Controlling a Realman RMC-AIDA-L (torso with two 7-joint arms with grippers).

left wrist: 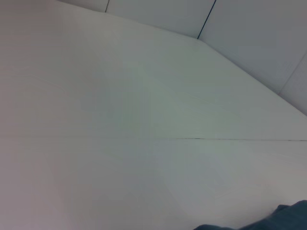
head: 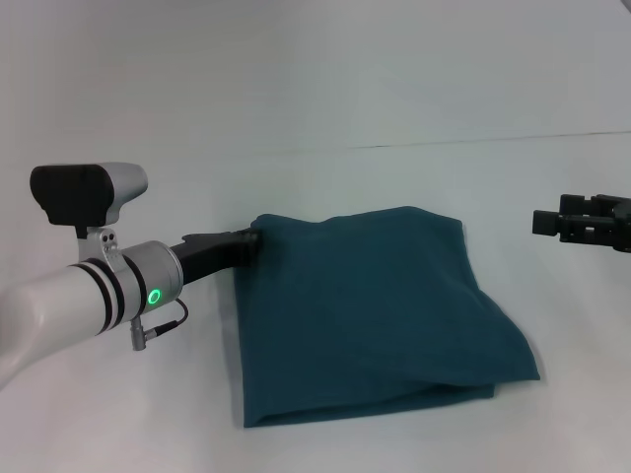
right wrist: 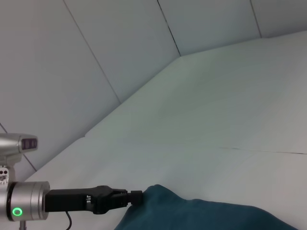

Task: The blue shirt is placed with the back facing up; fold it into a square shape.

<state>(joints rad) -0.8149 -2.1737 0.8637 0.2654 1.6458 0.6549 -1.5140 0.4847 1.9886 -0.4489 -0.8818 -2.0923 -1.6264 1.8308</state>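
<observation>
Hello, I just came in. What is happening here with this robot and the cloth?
The robot is folding a blue shirt on a white table. The shirt already lies folded into a rough square, plain side up. The left end effector is at the shirt's far left corner and appears closed on the fabric there. The right end effector hovers off to the right, apart from the shirt.

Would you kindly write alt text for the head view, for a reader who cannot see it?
A blue shirt, folded into a rough square, lies on a white table, with the left gripper at its far left corner. The right gripper hangs off to the right, apart from the cloth.
</observation>
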